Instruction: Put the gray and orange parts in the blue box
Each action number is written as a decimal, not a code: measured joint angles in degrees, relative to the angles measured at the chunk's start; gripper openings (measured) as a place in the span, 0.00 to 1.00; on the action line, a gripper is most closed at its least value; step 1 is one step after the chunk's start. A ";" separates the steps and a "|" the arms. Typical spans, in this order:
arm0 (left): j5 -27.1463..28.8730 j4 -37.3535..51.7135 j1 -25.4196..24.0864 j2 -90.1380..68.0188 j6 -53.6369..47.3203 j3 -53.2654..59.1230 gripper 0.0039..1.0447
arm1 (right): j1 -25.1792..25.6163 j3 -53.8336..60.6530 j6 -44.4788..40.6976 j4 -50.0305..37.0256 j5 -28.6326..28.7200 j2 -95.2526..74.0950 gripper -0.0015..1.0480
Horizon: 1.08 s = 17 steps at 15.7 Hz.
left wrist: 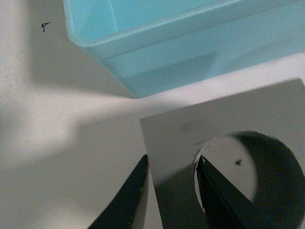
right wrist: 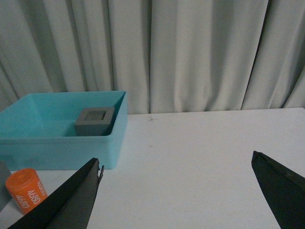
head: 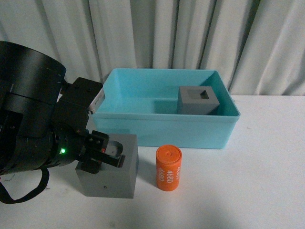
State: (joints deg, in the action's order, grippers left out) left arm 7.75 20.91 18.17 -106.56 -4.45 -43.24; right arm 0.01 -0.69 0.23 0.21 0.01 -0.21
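The gray cube with the round recess point(head: 112, 174) rests on the white table in front of the blue box point(head: 157, 129). My left gripper point(head: 102, 153) is shut on it, one finger inside the recess point(left wrist: 219, 200) and the other outside the wall point(left wrist: 126, 200). The gray cube with the square recess point(head: 198, 100) lies inside the blue box at its right end, also seen in the right wrist view point(right wrist: 94, 121). The orange cylinder point(head: 168, 168) stands upright on the table to the right of the held cube, in front of the box. My right gripper point(right wrist: 176, 162) is open over bare table, away from the parts.
White curtains point(head: 190, 33) hang behind the table. The blue box wall point(left wrist: 190, 52) stands close beyond the held cube. The white table point(head: 267, 181) stretches to the right of the orange cylinder.
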 joint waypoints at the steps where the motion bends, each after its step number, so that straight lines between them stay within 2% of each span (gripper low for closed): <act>1: -0.09 -0.20 0.00 0.33 0.17 0.24 0.23 | 0.00 0.00 0.00 0.00 0.00 0.00 0.94; 4: -0.31 -3.43 -0.17 3.45 1.11 1.33 0.18 | 0.00 0.00 0.00 0.00 -0.02 0.00 0.94; 8: -3.34 -15.23 -1.97 16.24 4.37 0.85 0.18 | 0.00 0.00 0.00 0.00 0.00 0.00 0.94; 10: -4.55 -18.91 -2.54 22.58 6.14 -5.75 0.18 | 0.00 0.00 0.00 0.00 0.00 0.00 0.94; 12: -5.70 -18.86 -2.12 22.36 7.50 -15.43 0.17 | 0.00 0.00 0.00 0.00 -0.02 0.00 0.94; 14: -5.73 -17.81 -0.85 16.76 6.97 -22.84 0.17 | 0.00 0.00 0.00 0.00 0.00 0.00 0.94; 17: -2.80 -14.71 -0.44 3.61 2.75 -34.14 0.17 | 0.00 0.00 0.00 0.00 0.00 0.00 0.94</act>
State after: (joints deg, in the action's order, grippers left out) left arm 4.95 6.20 17.74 -102.96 -1.69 -77.38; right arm 0.01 -0.69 0.23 0.21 0.01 -0.21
